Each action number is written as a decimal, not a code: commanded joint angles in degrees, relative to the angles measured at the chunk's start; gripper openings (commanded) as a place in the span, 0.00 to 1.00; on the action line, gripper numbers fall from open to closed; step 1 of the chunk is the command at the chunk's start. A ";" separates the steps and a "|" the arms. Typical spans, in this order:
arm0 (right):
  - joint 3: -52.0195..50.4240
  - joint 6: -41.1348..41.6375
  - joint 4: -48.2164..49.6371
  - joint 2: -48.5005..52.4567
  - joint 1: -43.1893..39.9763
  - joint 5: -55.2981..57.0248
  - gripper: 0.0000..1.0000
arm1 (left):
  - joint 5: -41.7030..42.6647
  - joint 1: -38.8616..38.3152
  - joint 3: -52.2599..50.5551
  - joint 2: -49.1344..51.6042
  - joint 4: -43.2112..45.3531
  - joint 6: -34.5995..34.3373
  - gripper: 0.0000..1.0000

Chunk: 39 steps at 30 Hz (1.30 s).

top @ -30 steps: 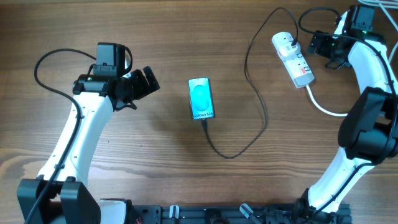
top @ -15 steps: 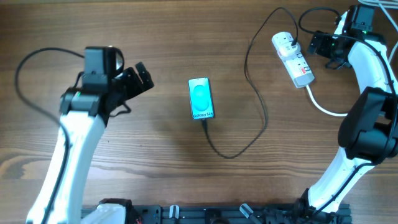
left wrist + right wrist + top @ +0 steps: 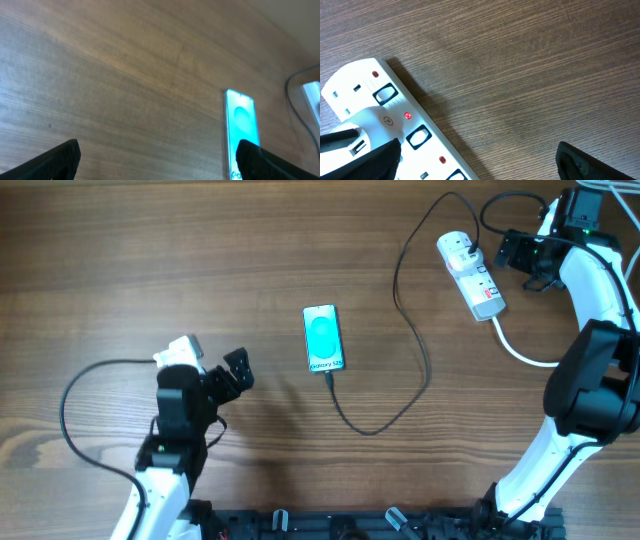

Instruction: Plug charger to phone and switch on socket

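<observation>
The phone (image 3: 322, 338) lies flat mid-table with its teal screen up; it also shows in the left wrist view (image 3: 241, 125). The charger (image 3: 424, 370), a thin black cable, meets the phone's lower edge, loops right and runs up to the socket (image 3: 472, 275). My left gripper (image 3: 238, 370) is open, left of the phone and a little nearer the front; in its wrist view the gripper (image 3: 160, 165) holds nothing. My right gripper (image 3: 515, 252) hovers open just right of the socket. In the right wrist view the socket (image 3: 395, 130) shows a red light (image 3: 408, 116) beside a white plug.
A thick white cord (image 3: 520, 345) runs from the socket's lower end toward the right arm's elbow. The left arm's own black cable (image 3: 75, 405) loops over the table at the front left. Bare wood lies between the phone and the left gripper.
The left arm has pulled back toward the table's front edge, its gripper moving down and away from the far side. The right arm, phone, cable and socket have not moved.
</observation>
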 commanded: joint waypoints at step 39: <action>0.00 -1.05 0.15 -0.76 -0.02 0.98 1.00 | -2.14 -0.11 -16.31 -54.49 -7.02 20.22 1.00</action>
